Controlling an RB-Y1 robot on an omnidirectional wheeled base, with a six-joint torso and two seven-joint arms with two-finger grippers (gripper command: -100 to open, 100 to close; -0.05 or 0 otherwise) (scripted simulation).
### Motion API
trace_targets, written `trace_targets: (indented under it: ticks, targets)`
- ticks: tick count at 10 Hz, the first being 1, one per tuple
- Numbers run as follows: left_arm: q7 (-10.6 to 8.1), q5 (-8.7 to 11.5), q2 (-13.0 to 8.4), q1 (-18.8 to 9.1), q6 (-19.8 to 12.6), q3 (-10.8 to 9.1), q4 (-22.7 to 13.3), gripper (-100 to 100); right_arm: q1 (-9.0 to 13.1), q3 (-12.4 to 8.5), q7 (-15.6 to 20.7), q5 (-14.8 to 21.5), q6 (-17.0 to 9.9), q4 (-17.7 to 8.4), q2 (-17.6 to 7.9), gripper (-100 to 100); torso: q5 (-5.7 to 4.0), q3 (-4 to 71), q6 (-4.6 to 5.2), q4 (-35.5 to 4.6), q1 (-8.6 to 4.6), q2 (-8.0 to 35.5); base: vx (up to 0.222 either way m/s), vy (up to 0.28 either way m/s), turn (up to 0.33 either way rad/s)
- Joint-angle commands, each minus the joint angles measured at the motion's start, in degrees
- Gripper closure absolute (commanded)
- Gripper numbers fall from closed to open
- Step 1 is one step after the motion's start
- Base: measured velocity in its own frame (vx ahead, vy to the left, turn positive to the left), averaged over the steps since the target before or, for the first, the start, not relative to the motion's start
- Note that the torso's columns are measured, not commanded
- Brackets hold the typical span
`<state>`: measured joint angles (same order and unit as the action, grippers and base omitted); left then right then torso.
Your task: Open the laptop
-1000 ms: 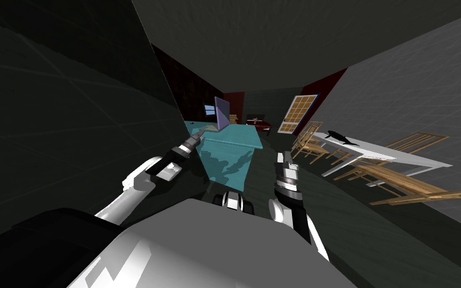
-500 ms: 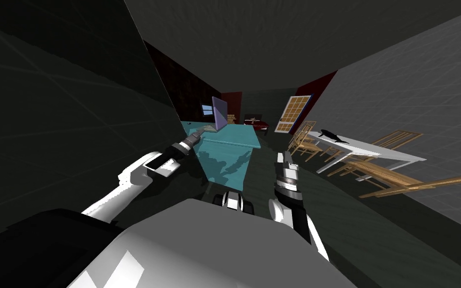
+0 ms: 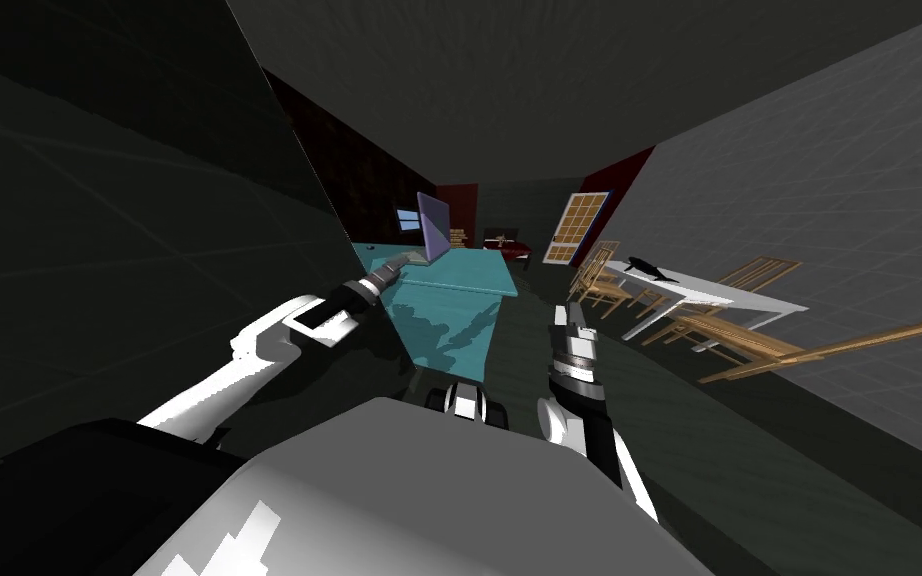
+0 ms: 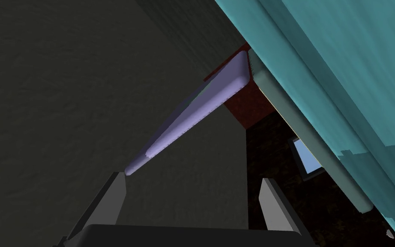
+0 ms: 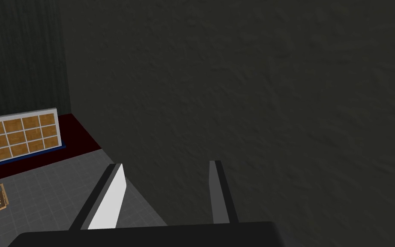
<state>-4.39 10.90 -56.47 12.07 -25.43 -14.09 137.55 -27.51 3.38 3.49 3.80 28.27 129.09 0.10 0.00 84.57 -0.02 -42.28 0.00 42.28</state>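
1. On the teal table (image 3: 469, 275), towards its far end by the dark wall (image 3: 149, 200), sits the laptop (image 3: 433, 230). Its lilac lid stands raised, roughly upright off the base.
2. Reaching out over that table, my left gripper (image 3: 396, 263) is at the laptop's near side, level with the base.
3. Left wrist view: lid (image 4: 192, 120) and grey-green base (image 4: 303, 137) join at their far end and splay wide apart towards the gripper. The lid's free corner ends just beside the tip of one of the fingers (image 4: 112, 199). I cannot tell whether it touches.
4. Left pincer is wide, fingers parted, nothing gripped between them.
5. My right gripper (image 3: 567, 318) is held up out in front, to the right of the teal table, well apart from the laptop. Right wrist view: its fingers (image 5: 109, 206) stand parted and hold nothing.
6. Off to my right stands a white table (image 3: 739, 297) with wooden chairs (image 3: 609, 285) round it. A small black object (image 3: 642, 266) lies on it, too small to identify.
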Motion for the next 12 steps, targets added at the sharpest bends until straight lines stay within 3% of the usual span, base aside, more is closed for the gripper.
trace_targets:
  ticks: [1, 3, 4, 6, 7, 10, 11, 12]
  targets:
    - [-1.33, 0.27, -2.36, -1.02, -3.18, -0.23, -0.33, -100, 0.00, 0.00, 0.00, 0.00, 0.00, 0.00, 0.00, 0, -0.01, 0.01, 0.03, 0.00, -0.02, -0.01, 0.022, 0.009, -0.070]
    - [-3.72, 0.69, -6.08, -2.68, -6.93, -0.45, -1.24, -100, 0.00, 0.00, 0.00, 0.00, 0.00, 0.00, 0.00, 0, 0.00, 0.02, 0.04, 0.01, 0.01, -0.03, 0.040, 0.015, -0.188]
    - [-3.72, 0.69, -6.14, -2.68, -7.73, -0.45, -1.24, -100, 0.00, 0.00, 0.00, 0.00, 0.00, 0.00, 0.00, 0, 0.00, 0.06, 0.05, 0.03, 0.00, -0.08, 0.036, 0.018, -0.056]
    - [-6.26, 1.09, -9.59, -4.31, -11.19, -0.51, -2.25, -100, 0.00, 0.00, 0.00, 0.00, 0.00, 0.00, 0.00, 0, 0.00, -0.01, 0.03, -0.01, 0.00, 0.02, 0.044, 0.020, -0.158]
    - [-6.26, 1.09, -9.59, -4.31, -11.95, -0.51, -2.25, -100, 0.00, 0.00, 0.00, 0.00, 0.00, 0.00, 0.00, 0, 0.00, 0.02, 0.05, 0.01, 0.00, -0.04, 0.041, 0.024, -0.077]
    - [-10.02, 1.65, -14.22, -6.60, -17.22, -0.46, -3.72, -100, 0.00, 0.00, 0.00, 0.00, 0.00, 0.00, 0.00, 0, -0.02, 0.02, 0.03, 0.00, -0.03, -0.02, 0.049, 0.021, -0.178]
    - [-10.02, 1.65, -14.22, -6.60, -17.66, -0.46, -3.72, -100, 0.00, 0.00, 0.00, 0.00, 0.00, 0.00, 0.00, 0, 0.00, 0.03, 0.02, 0.01, 0.01, -0.04, 0.037, 0.024, -0.078]
    - [-11.19, 1.82, -15.61, -7.29, -19.40, -0.42, -4.17, -100, -0.01, 0.00, 0.00, 0.00, 0.00, 0.00, 0.00, 0, 0.01, -0.02, -0.02, -0.01, 0.01, 0.04, 0.042, 0.021, -0.107]
